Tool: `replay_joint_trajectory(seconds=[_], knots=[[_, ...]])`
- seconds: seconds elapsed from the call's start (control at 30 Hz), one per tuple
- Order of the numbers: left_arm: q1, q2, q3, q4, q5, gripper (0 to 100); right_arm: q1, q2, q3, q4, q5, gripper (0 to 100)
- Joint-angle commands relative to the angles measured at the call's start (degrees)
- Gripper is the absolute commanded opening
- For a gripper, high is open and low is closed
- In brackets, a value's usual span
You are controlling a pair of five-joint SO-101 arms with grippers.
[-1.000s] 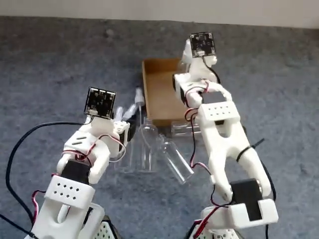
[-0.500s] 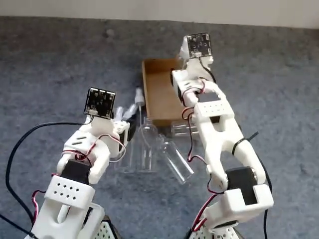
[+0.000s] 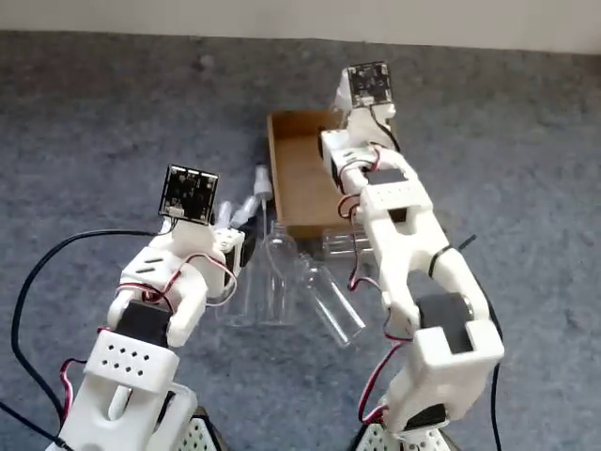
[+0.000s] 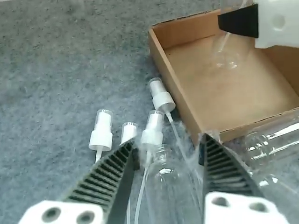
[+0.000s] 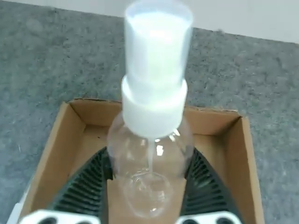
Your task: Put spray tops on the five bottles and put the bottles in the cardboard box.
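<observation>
Right wrist view: the right gripper [image 5: 148,184] pinches a clear plastic bottle [image 5: 149,149], capped with a white spray top [image 5: 156,70], above the brown cardboard box [image 5: 224,122], evidently to lower it in; the left gripper [image 4: 169,148] hovers spread over an uncapped clear bottle [image 4: 170,191] near loose white spray tops [image 4: 101,133], likely for capping.

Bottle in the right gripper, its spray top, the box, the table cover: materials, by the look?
Clear round bottle: transparent glossy plastic, possibly glass; the box shows through it. White spray top: opaque plastic under a translucent cap. Brown cardboard box: matte, raw folded edges. Grey table cover: fuzzy, carpet-like.
</observation>
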Motion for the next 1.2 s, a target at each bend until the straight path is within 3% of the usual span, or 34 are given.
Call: replay_joint_trajectory(seconds=[0.0,0.57,1.17], knots=[[-0.22,0.13,-0.22,-1.05,0.53,16,-1.80,2.15,-7.96,-3.82,0.00,0.4],[-0.22,0.13,-0.31,-1.14,0.44,16,-5.93,19.21,-23.96,-4.00,0.09,0.4],[-0.22,0.13,-0.31,-1.14,0.35,16,-8.57,20.18,-24.57,-3.91,0.26,0.4]])
